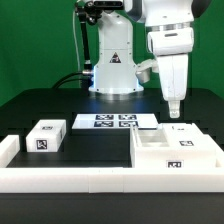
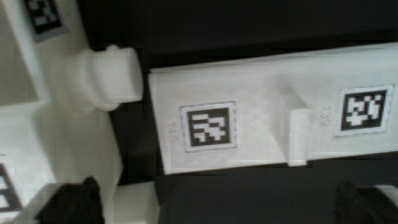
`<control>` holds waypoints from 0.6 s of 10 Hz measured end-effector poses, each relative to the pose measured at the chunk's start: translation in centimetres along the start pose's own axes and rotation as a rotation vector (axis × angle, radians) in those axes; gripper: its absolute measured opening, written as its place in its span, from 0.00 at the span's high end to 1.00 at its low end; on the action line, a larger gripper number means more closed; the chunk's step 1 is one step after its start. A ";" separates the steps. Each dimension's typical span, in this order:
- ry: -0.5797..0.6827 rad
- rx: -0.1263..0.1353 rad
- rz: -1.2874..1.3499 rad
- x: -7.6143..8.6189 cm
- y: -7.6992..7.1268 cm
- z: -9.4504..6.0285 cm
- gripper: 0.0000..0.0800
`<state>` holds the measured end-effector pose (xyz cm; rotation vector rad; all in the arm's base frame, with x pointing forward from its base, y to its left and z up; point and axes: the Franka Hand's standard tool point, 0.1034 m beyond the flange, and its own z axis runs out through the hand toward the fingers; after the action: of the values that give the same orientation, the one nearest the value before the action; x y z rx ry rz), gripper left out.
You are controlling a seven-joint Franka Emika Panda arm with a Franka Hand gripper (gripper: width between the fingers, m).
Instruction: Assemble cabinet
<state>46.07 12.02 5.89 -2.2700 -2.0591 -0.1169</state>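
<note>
On my wrist feed the two dark fingers show well apart with nothing between them, so the gripper is spread and empty. Beneath it lies a white tagged face with a thin raised ridge between two square tags. A rounded white stub sits just beside that face. I cannot tell from this feed exactly which part of the box the stub belongs to.

In the exterior view the fingertips hang just over the far side of the cabinet, close to it. I cannot say they are touching it. The cabinet sits on the black table toward the exterior view's right, open compartments up, with a tag on its near wall.

I judge this to be the approach for a grasp on the separate ridged piece, not yet a hold. The next move calls for a short straight descent, with the fingers straddling the ridge before closing. The fit looks tight, so the alignment should be checked first.

The hand points straight down, wrist vertical, and the arm reaches out from its base at the back. A small block rests well apart on the exterior view's left, the marker board lies behind it, and the low rail runs along the front.
</note>
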 end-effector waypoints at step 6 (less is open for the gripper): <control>0.019 0.040 0.011 -0.3 -2.4 3.1 0.19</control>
<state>43.67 12.33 2.77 -2.2472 -2.0212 -0.0955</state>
